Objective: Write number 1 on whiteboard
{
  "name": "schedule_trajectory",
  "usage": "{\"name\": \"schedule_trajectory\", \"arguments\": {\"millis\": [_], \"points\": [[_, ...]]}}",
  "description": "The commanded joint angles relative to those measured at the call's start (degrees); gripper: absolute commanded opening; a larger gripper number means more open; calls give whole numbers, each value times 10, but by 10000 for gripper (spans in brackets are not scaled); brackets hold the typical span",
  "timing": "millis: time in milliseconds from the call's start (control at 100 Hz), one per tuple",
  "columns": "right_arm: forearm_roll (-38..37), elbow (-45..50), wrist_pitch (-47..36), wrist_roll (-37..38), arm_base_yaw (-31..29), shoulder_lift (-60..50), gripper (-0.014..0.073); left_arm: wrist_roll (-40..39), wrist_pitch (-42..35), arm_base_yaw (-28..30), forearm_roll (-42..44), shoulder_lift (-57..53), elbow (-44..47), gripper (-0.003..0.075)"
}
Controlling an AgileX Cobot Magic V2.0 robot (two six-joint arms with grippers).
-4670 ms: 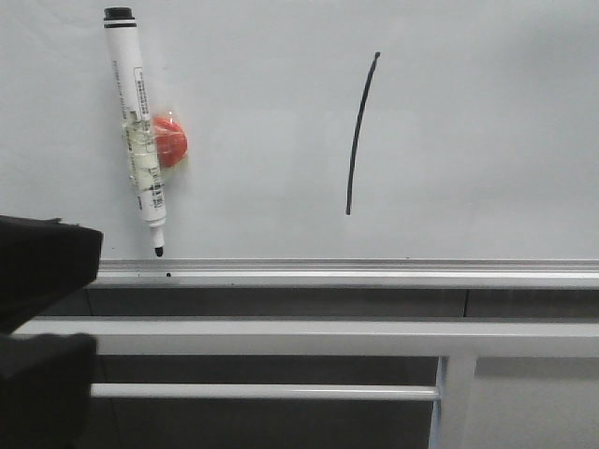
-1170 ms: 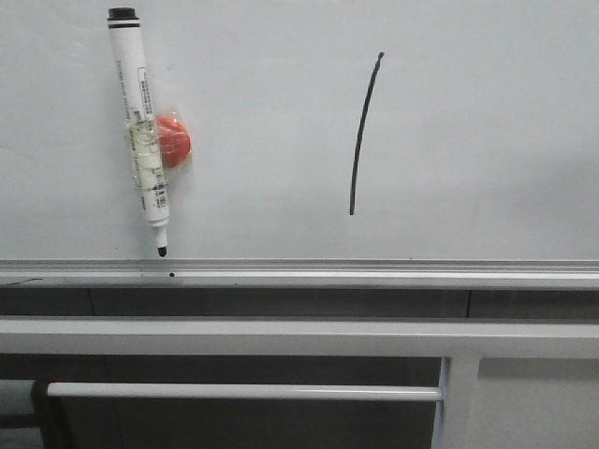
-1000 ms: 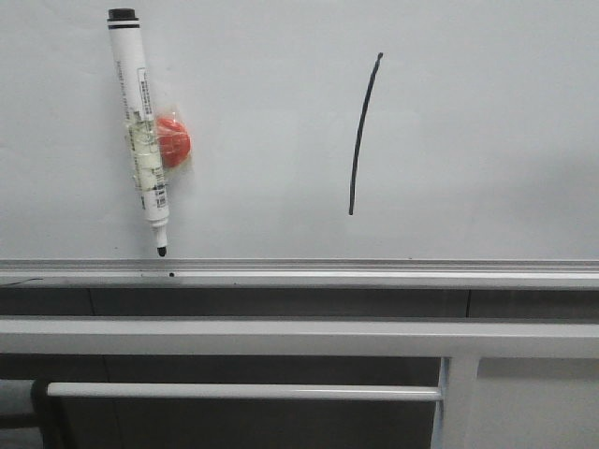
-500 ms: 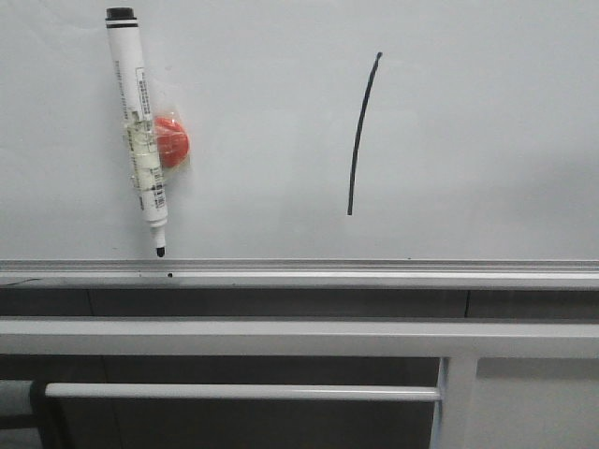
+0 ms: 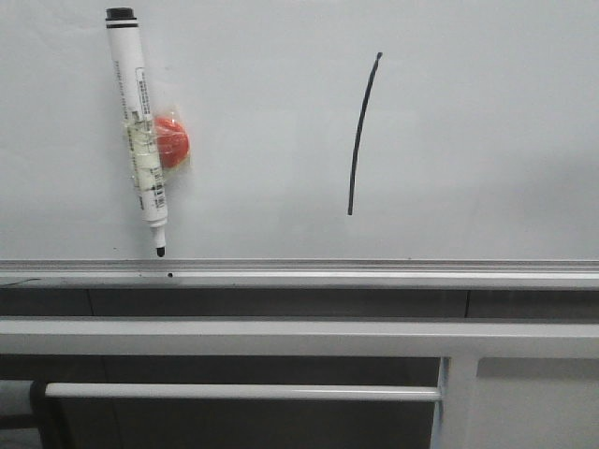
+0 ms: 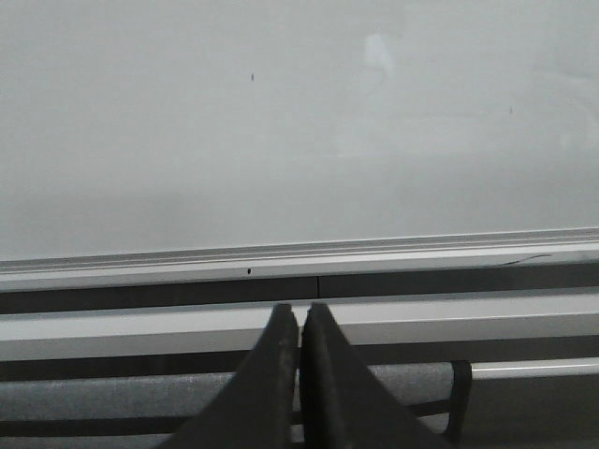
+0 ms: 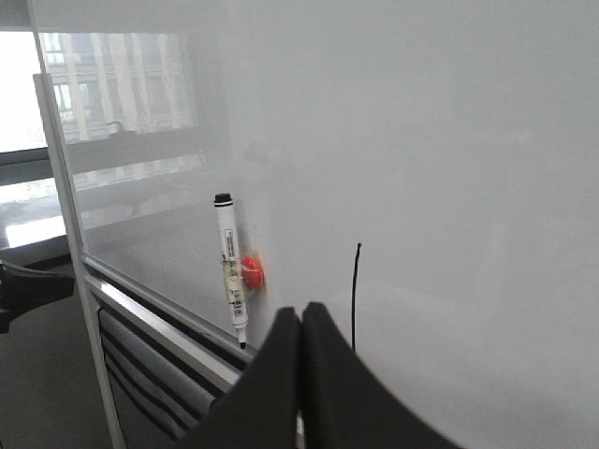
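The number 1 (image 5: 363,134) stands on the whiteboard (image 5: 487,140) as a thin black stroke, slightly bowed, right of the board's middle and above the silver bottom rail (image 5: 374,273). I judge the writing step done. The marker pen (image 5: 137,131) hangs tip down at the left, its red magnet (image 5: 172,142) against the board, so I judge nothing remains but to keep my arms back.

My left gripper (image 6: 299,323) has its fingers pressed together on nothing, low before the rail. My right gripper (image 7: 300,323) is likewise pinched to with nothing in it.

The front view shows neither gripper. The right wrist view shows both stroke and pen from the side; the left wrist view shows only bare board.
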Motion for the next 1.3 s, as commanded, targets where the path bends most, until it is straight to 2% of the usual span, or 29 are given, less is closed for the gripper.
{"name": "schedule_trajectory", "arguments": {"millis": [0, 50, 310, 550, 790, 1290], "points": [[-2, -15, -20, -7, -4, 2, -64, -58, -42, 3, 32, -13, 3, -20], [-2, -15, -20, -7, -4, 2, -64, -80, -41, 3, 48, -13, 3, -20], [-2, -15, -20, -7, -4, 2, -64, -79, -41, 3, 43, -13, 3, -20], [-2, -15, -20, -7, -4, 2, -64, -41, -42, 6, 7, -13, 3, -20], [-2, -15, -20, -7, -4, 2, -64, 3, -42, 36, -37, -13, 3, -20], [-2, -15, -20, -7, -4, 2, -64, 3, -42, 38, -31, -13, 3, -20]]}}
